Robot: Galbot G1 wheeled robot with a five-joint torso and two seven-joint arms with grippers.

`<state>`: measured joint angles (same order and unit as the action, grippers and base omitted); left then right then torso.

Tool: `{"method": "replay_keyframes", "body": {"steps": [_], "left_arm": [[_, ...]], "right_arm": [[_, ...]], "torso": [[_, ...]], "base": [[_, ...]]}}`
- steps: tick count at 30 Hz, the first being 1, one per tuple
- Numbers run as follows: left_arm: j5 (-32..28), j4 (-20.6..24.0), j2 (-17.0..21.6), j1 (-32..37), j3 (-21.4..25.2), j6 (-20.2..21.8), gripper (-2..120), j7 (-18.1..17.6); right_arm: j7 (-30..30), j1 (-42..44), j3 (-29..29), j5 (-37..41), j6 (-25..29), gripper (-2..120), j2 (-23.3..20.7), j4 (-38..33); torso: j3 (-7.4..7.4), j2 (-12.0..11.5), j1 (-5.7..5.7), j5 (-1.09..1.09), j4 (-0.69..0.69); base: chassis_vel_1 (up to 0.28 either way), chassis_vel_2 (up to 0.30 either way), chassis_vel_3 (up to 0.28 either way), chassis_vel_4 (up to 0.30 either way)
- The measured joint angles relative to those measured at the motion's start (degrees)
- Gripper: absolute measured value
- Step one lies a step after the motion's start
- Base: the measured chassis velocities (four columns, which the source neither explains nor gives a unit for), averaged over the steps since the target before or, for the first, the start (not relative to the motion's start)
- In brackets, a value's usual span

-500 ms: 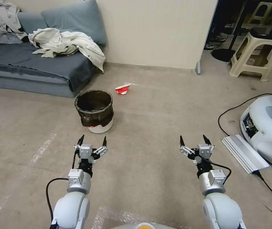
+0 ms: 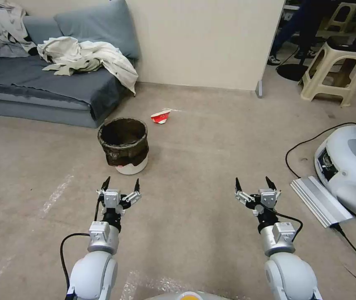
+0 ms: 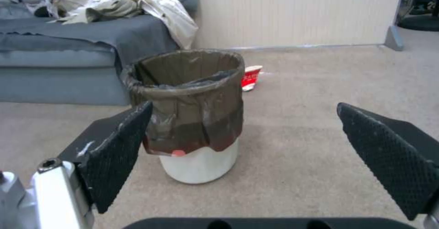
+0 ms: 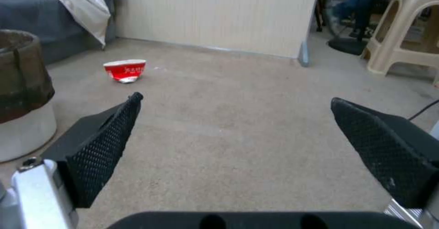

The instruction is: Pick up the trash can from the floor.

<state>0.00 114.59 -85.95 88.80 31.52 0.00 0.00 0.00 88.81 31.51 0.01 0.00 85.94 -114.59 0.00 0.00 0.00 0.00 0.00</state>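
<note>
A: Room and surface?
B: Beige carpeted floor (image 2: pixel 211 137); blue sofa (image 2: pixel 40 83) behind the trash can (image 2: pixel 123 146).

A: The can?
B: Upright on the floor, long axis vertical, mouth upward, just before the sofa; red cup (image 2: pixel 160 116) lies near it.

A: Arms?
B: Left pincer (image 2: pixel 120 183) near the can, apart, spread wide. Right pincer (image 2: pixel 252 183) well aside, likewise spread.

Soft, even indoor light is filling the room, and nothing is glaring. The small white plastic trash can (image 2: pixel 124 143) with its dark bag is casting only a faint shadow on the beige-grey carpet floor (image 2: pixel 202 150). Both wrist views are looking slightly blurred.
</note>
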Motion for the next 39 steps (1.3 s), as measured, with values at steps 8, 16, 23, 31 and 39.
{"method": "replay_keyframes", "body": {"steps": [8,16,23,31,39], "left_arm": [[0.0,0.0,0.0,0.0,0.0,0.0,100,0.0],[0.0,0.0,0.0,0.0,0.0,0.0,100,0.0],[0.0,0.0,0.0,0.0,0.0,0.0,100,0.0],[0.0,0.0,0.0,0.0,0.0,0.0,100,0.0],[-3.3,6.4,2.6,2.5,3.4,2.6,100,-1.5]], "right_arm": [[0.0,0.0,0.0,0.0,0.0,100,0.0,0.0],[0.0,0.0,0.0,0.0,0.0,100,0.0,0.0],[0.0,0.0,0.0,0.0,0.0,100,0.0,0.0],[0.0,0.0,0.0,0.0,0.0,100,0.0,-0.1],[3.2,3.6,-1.2,0.5,-4.0,100,2.4,-9.3]], "torso": [[0.00,0.0,0.00,0.00,0.00],[0.00,0.0,0.00,0.00,0.00],[0.00,0.0,0.00,0.00,0.00],[0.00,0.0,0.00,0.00,0.00],[0.00,0.0,0.00,-0.01,0.01]], "base": [[0.000,0.000,0.000,0.000],[0.000,0.000,0.000,0.000],[0.000,0.000,0.000,0.000],[0.000,0.000,0.000,0.000],[0.000,0.000,0.000,0.000]]}}
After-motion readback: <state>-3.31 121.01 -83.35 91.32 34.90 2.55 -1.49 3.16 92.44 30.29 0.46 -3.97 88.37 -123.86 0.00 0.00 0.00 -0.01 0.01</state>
